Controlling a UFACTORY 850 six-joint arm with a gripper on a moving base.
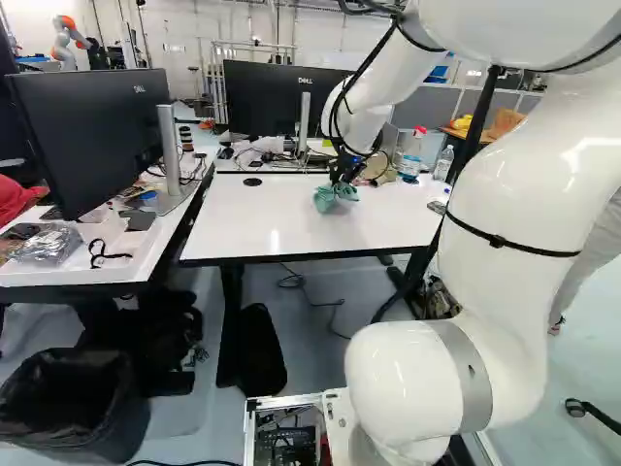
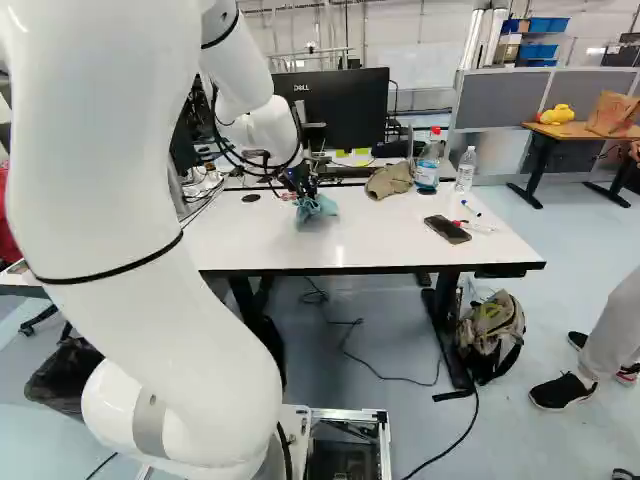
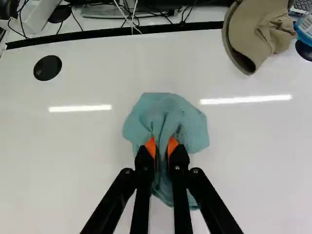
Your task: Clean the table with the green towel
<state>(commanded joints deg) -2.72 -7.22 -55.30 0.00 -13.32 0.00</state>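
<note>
In the right base view my gripper [image 2: 302, 188] hangs low over the white table [image 2: 350, 245], with the green towel [image 2: 316, 208] bunched below it. The left base view has the same towel [image 1: 335, 194] under the wrist. Seen from the wrist, the gripper [image 3: 162, 146] is shut on the towel [image 3: 165, 114]; a fold of cloth is pinched between the orange pads, and the rest spreads ahead of and beneath the fingers. Whether the cloth's underside touches the tabletop is hard to tell.
A khaki cap [image 2: 390, 180], a blue-labelled bottle [image 2: 428, 165] and a clear bottle [image 2: 466, 170] stand along the table's far edge. A phone [image 2: 447, 229] and pens lie at its right side. Monitors [image 1: 281, 97] stand behind. Another robot [image 1: 68, 37] is far back.
</note>
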